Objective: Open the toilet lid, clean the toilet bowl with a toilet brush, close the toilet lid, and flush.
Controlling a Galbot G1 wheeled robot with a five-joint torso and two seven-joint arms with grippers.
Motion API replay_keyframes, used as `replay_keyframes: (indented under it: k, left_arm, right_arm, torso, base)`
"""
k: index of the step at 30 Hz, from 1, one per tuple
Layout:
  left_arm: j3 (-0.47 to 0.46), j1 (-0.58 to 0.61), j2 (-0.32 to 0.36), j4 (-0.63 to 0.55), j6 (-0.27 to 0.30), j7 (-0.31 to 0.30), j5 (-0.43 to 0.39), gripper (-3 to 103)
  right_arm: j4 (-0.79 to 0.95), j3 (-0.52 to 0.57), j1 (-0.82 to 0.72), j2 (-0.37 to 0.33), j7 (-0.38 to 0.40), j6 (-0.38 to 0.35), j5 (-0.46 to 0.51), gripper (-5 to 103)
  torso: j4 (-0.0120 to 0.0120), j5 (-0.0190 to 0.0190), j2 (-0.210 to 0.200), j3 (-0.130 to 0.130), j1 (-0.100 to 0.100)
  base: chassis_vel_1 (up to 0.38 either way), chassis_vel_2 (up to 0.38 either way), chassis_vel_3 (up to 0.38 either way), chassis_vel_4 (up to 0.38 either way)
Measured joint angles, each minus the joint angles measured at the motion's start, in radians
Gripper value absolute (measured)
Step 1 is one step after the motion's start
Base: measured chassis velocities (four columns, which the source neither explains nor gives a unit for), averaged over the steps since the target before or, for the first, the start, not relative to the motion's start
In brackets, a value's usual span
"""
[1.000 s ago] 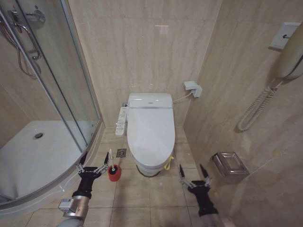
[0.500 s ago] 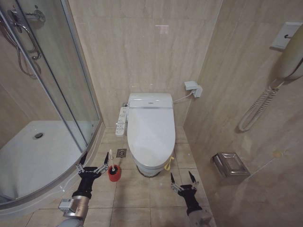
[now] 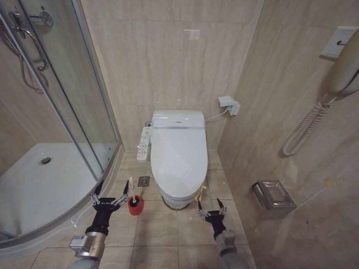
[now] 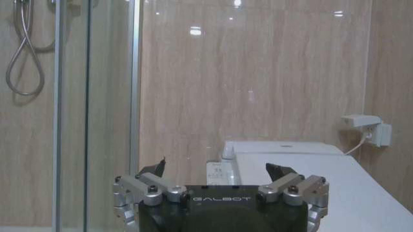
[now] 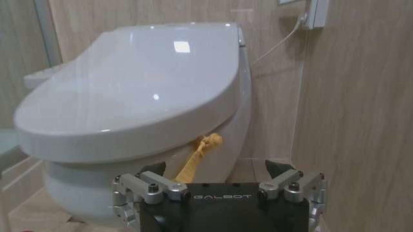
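- The left gripper (image 3: 108, 200) is seen low at the left with its fingers spread apart and nothing held; it is kept in the same place as in the earlier frames, just beside the toilet brush (image 3: 131, 190).
- The toilet brush is found standing upright in its red holder cup (image 3: 134, 205), on the floor between the shower tray (image 3: 33, 185) and the toilet bowl (image 3: 176, 200).
- The toilet lid (image 3: 178, 154) is seen closed, lying flat over the bowl; a yellow tie (image 3: 200, 193) hangs at its right edge.
- The right gripper (image 3: 211, 212) has been moved leftward and down since the earlier frames; its fingers are parted, nothing is gripped, and it is now near the yellow tie.
- A free strip of floor is left between the bowl and the right wall (image 3: 291, 185), where a metal box (image 3: 272, 196) is mounted.
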Motion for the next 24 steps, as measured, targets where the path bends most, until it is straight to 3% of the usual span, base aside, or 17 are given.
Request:
replay_keyframes:
  k: [8,17,24]
  left_arm:
    - [0.0,0.0,0.0,0.0,0.0,0.0,0.0,100]
    - [0.0,0.0,0.0,0.0,0.0,0.0,0.0,100]
    - [0.0,0.0,0.0,0.0,0.0,0.0,0.0,100]
  right_arm:
    - [-0.117,-0.012,0.126,-0.002,0.011,-0.014,-0.022,100]
    - [-0.169,0.022,0.141,0.014,0.027,-0.01,-0.109,100]
    - [-0.179,0.039,0.15,0.016,0.036,0.012,-0.119,100]
  torso:
    - [0.0001,-0.0001,0.0,0.0,0.0]
    - [0.0,0.0,0.0,0.0,0.0]
    - [0.0,0.0,0.0,0.0,0.0]
  base:
    - [0.0,0.0,0.0,0.0]
    - [0.0,0.0,0.0,0.0]
    - [0.0,0.0,0.0,0.0]
